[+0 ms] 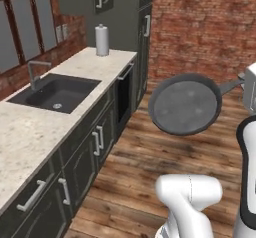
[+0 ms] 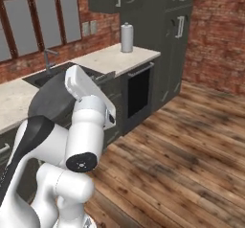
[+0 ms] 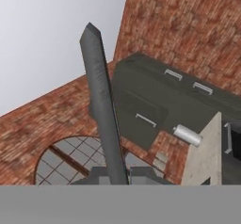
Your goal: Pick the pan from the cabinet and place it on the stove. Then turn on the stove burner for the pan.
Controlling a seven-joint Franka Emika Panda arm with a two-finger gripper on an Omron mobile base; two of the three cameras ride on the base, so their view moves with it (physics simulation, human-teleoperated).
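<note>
the pan [image 1: 185, 107] hangs over the wood floor [image 1: 150, 172]; we see the gripper [image 3: 114, 175] apparently clamped tight on its handle [image 3: 101, 100].

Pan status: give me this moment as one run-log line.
pan: off the counter, held by its handle | gripper: shut on handle | sink counter at left | stove: not reached

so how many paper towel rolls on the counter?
1. The paper towel roll stands upright at the far end of the counter, beyond the sink, next to the tall cabinet. The arm may hide counter nearer the base.
</note>
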